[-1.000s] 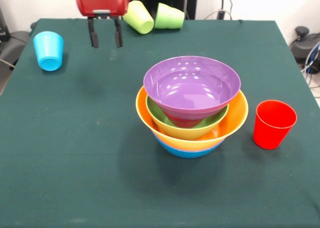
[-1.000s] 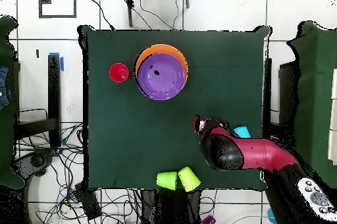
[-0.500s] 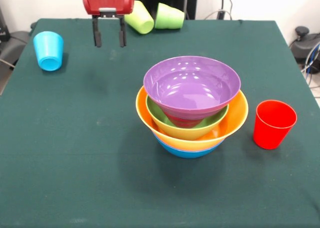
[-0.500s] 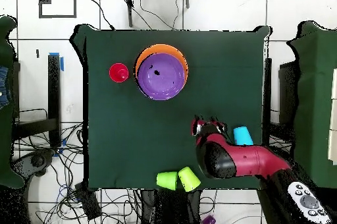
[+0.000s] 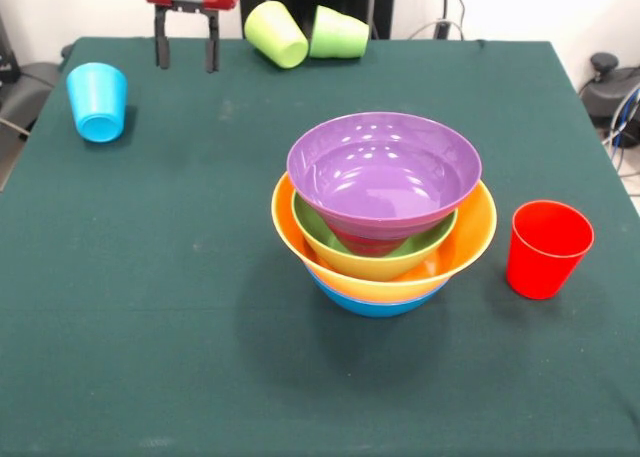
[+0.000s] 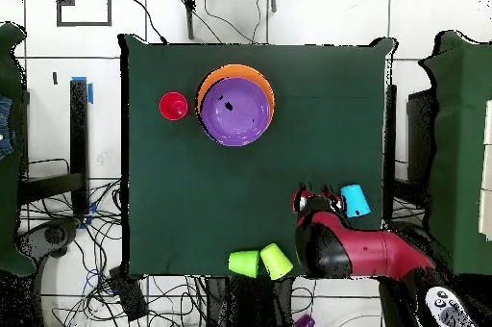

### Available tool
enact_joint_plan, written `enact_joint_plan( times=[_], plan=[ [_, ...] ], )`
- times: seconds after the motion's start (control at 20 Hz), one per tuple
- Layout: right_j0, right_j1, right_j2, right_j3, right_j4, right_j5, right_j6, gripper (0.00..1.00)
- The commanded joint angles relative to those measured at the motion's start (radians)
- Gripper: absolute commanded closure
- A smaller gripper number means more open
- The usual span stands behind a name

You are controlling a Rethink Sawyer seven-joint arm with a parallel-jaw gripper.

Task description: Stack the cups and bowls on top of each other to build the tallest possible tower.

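Note:
The tower [image 5: 383,212] stands mid-table: a purple bowl on top, then red, green, orange and blue bowls nested below; from overhead [image 6: 236,105] it shows purple and orange. A red cup [image 5: 546,247] [image 6: 174,106] stands upright beside it. A sky blue cup [image 5: 97,100] [image 6: 356,200] lies tilted at the left. A yellow-green cup [image 5: 276,33] [image 6: 277,261] and a green cup [image 5: 338,33] [image 6: 244,264] lie on their sides at the far edge. My gripper [image 5: 185,53] [image 6: 317,202] is open and empty, raised between the sky blue cup and the yellow-green cup.
The green cloth-covered table [image 5: 150,307] has its far edge just behind the lying cups. Cables and floor gear lie around the table [image 6: 154,289] in the overhead view.
My gripper swung first toward the yellow-green cup, then back toward the sky blue cup and the table's far edge. The cups and tower have not moved.

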Motion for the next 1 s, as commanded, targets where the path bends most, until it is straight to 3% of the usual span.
enact_joint_plan(
  times=[0.05, 0.25, 0.45, 0.65, 0.8, 1.0],
  plan=[
    [0.066, -0.065, -0.026, 0.084, -0.031, 0.079, 0.057, 0.0],
    [0.054, -0.124, -0.007, 0.107, -0.001, 0.124, 0.048, 0.0],
    [0.076, -0.144, -0.067, 0.123, 0.031, 0.073, 0.117, 0.0],
    [0.094, -0.115, -0.116, 0.099, 0.022, 0.058, 0.114, 0.0],
    [0.07, -0.118, -0.083, 0.105, 0.021, 0.076, 0.097, 0.0],
    [0.064, -0.216, 0.002, 0.168, 0.075, 0.176, 0.062, 0.0]
  ],
)
